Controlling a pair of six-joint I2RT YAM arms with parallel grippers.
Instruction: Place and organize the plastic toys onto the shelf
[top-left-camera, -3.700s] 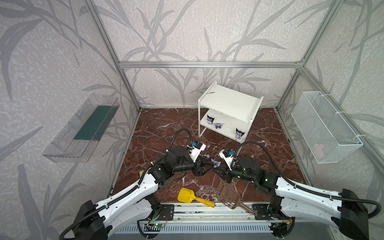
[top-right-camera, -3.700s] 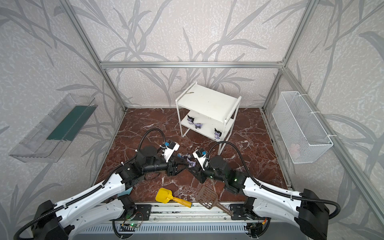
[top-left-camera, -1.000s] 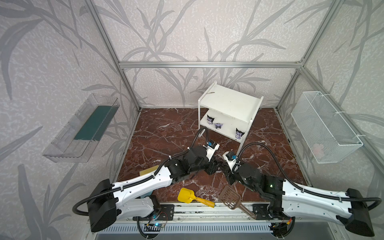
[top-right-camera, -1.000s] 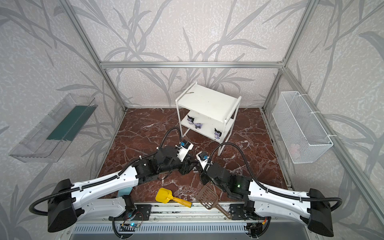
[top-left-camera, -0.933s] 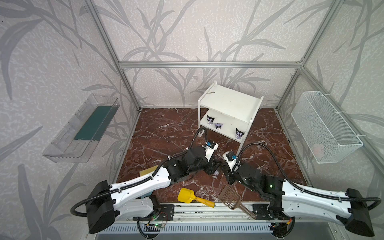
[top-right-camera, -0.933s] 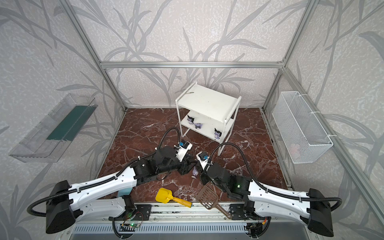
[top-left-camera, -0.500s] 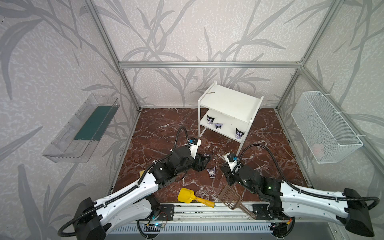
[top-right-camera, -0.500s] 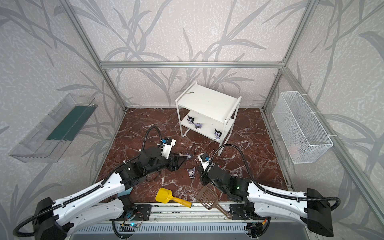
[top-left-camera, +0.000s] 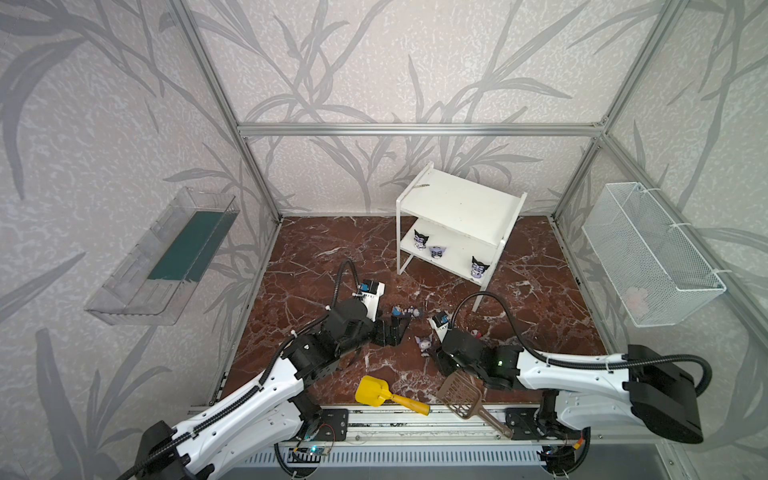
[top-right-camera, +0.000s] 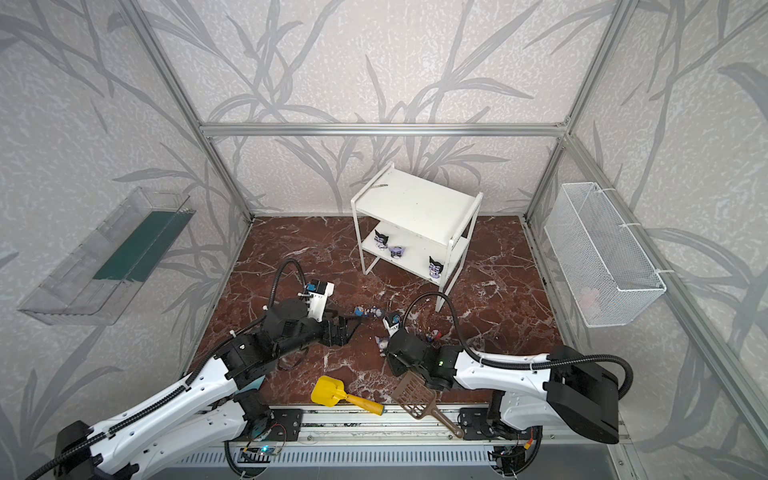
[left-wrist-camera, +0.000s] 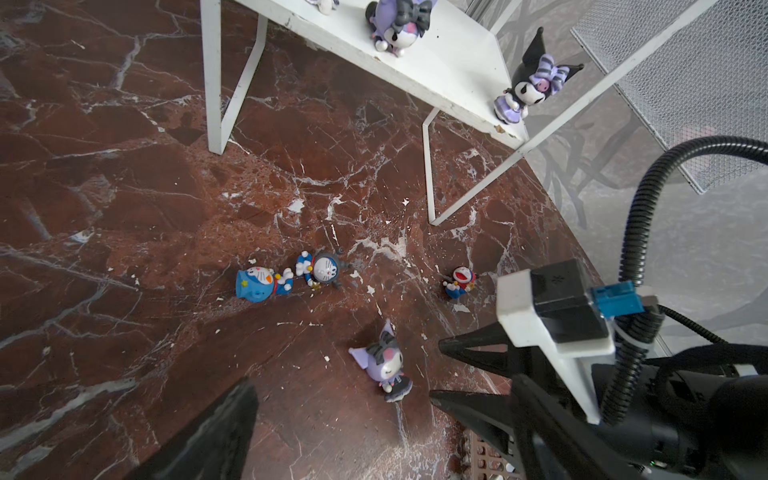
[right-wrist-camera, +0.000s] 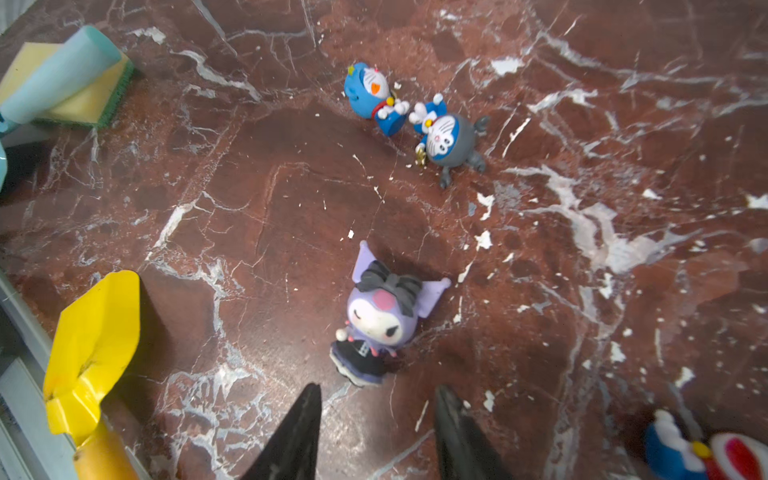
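Floor (right-wrist-camera: 582, 124): right end effector (right-wrist-camera: 379, 390) low (parted)

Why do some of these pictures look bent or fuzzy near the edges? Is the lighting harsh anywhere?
Right wrist view: the purple-hooded figurine with a black bow is sharp, the yellow plastic scoop at the edge soft. Left wrist view: the white two-tier shelf has splayed legs, wide-lens stretch. In both top views: even light, faint shadows on the red marble floor.

Robot lab cell; aluminium frame (top-left-camera: 415, 129), wallpapered panels (top-left-camera: 415, 62), marble-print floor (top-left-camera: 316, 266); arms (top-left-camera: 573, 370) mounted on a rail (top-left-camera: 415, 424).
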